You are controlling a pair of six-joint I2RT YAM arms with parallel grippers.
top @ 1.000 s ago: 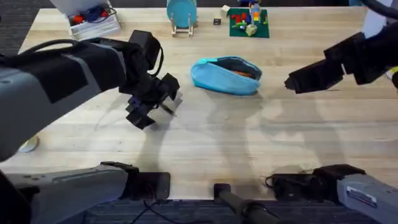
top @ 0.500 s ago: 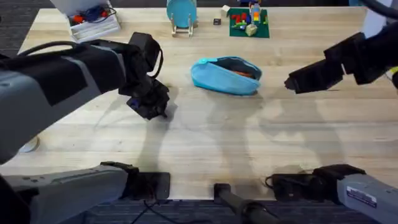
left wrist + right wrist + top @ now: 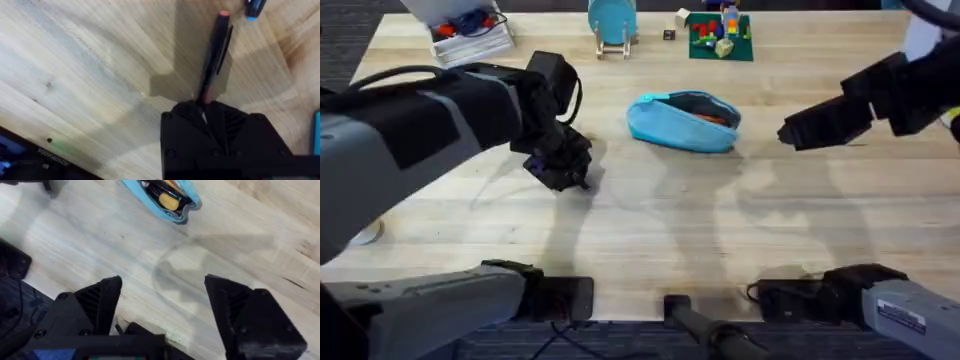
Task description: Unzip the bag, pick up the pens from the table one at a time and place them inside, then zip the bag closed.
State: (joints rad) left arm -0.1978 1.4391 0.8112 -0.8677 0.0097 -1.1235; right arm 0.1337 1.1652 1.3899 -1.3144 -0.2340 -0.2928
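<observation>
The light blue bag (image 3: 682, 121) lies unzipped at the middle back of the table (image 3: 650, 230), with orange and dark items showing in its mouth (image 3: 167, 197). My left gripper (image 3: 568, 172) is down at the table to the bag's left, shut on a thin dark pen (image 3: 214, 55) with a reddish end. The pen sticks out from between the fingers (image 3: 204, 102), close over the wood. A dark blue tip (image 3: 255, 7) of something else shows just past it. My right gripper (image 3: 798, 128) hovers to the right of the bag, open and holding nothing (image 3: 165, 310).
Along the back edge stand a round blue disc on a wooden stand (image 3: 612, 25), a green plate with coloured bricks (image 3: 720, 38) and a white tray (image 3: 470, 38). A small round object (image 3: 365, 232) lies at the left edge. Another pair of arms sits at the front.
One second ago the left gripper's fingers were spread over the pen; they have since shut on it. The right arm and the bag have not moved.
</observation>
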